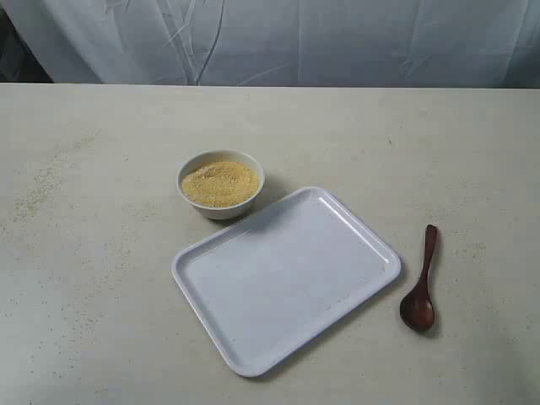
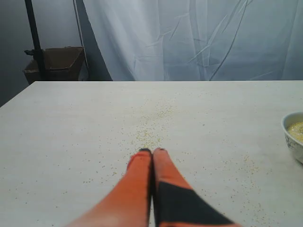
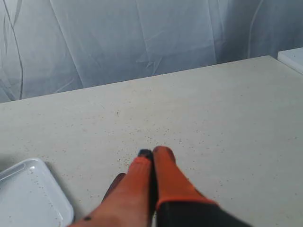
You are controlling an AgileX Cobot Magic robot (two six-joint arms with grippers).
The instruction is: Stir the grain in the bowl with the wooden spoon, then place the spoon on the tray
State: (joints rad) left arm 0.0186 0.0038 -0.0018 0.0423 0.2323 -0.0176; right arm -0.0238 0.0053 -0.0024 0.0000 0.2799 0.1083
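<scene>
The small white bowl [image 1: 220, 183] holds a heap of golden grain [image 1: 219, 182] and stands just behind the large white tray [image 1: 287, 277]. To the tray's right the dark wooden spoon [image 1: 421, 282] lies on the table, head toward the front. Neither gripper shows in the exterior view. My left gripper [image 2: 152, 152] is shut and empty above the bare table, with the bowl [image 2: 294, 135] at the frame's edge. My right gripper [image 3: 152, 152] is shut with nothing in it; the spoon [image 3: 113, 185] peeks out from under its fingers, beside a tray [image 3: 33, 198] corner.
Loose grains [image 2: 154, 127] are scattered over the pale table [image 1: 101, 253], mostly on its left side. A white curtain [image 1: 270, 38] hangs behind the table. A brown box [image 2: 54, 64] on a dark stand sits beyond the table's far corner.
</scene>
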